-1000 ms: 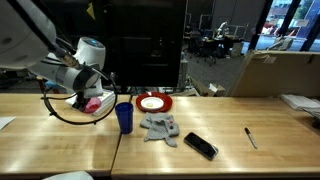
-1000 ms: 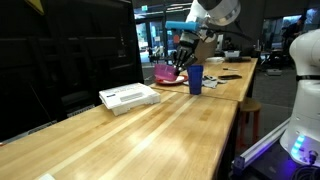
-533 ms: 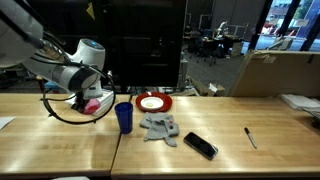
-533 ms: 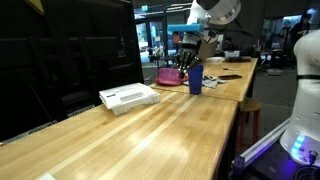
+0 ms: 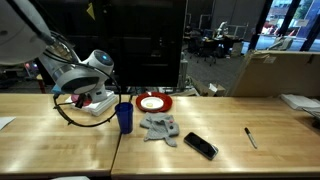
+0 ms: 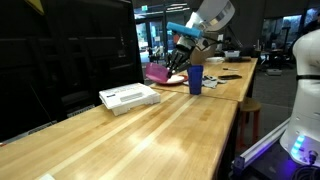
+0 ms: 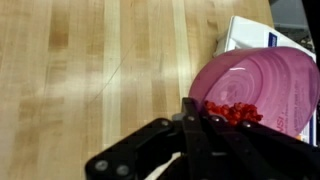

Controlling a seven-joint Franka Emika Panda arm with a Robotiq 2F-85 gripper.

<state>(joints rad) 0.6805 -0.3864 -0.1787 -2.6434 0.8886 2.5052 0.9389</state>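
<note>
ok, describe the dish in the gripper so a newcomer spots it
On the long wooden table, find the blue cup. Just beside it the gripper grips a pink bowl by its rim. It is pink with red bits on it, unlike the white-centred red plate nearby.

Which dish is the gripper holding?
The pink bowl, gripped at its rim by the gripper; the red plate lies on the table near the blue cup.
</note>
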